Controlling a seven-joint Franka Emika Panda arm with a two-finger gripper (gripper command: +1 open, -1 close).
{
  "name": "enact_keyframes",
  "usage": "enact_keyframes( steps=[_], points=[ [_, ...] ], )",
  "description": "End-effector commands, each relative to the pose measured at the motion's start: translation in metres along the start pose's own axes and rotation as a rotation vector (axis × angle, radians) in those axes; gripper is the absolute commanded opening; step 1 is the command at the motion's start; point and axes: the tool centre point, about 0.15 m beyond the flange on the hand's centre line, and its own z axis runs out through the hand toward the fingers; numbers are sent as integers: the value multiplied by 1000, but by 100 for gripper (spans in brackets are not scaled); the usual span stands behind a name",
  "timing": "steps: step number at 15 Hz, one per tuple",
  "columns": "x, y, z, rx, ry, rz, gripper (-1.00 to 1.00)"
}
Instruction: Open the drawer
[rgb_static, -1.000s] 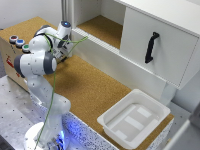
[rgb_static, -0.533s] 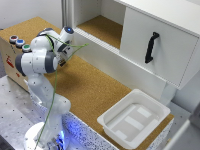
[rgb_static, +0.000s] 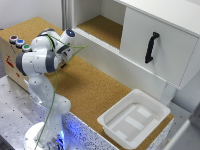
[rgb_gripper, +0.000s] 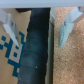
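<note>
The drawer (rgb_static: 120, 62) is in the wooden box at the left. It looks closed. My gripper (rgb_static: 65, 61) is near the box on the exterior view's left, mostly hidden by my own wrist. In the wrist view the gripper (rgb_gripper: 36, 31) is open and holds nothing. Its pale fingers (rgb_gripper: 65, 31) stand wide apart over a dark band (rgb_gripper: 36, 55). A white strip at the edge of the wrist view (rgb_gripper: 40, 4) is my gripper's own body.
A shallow white plastic tray (rgb_static: 134, 117) sits on the cork table (rgb_static: 95, 92) at the front right. A large white panel with a vertical black handle (rgb_static: 151, 47) is above the back of the cork table. The wooden box (rgb_static: 11, 57) with coloured caps stands left of my arm.
My wrist and gripper have moved down a little. The drawer, tray and panel have not moved.
</note>
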Motion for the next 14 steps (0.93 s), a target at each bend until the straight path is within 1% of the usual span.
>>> enact_keyframes(
  steps=[1,3,5,9,10,12,14],
  points=[
    [3,5,7,73,26,-2,-100],
    [-1,10,2,63,35,6,-100],
    [-5,18,-6,63,60,26,-100],
    [-18,58,-28,71,106,108,-100],
    [-20,68,-34,45,116,122,-100],
    [-23,89,-42,65,132,167,-100],
    [-25,110,-48,71,146,201,-100]
  ],
)
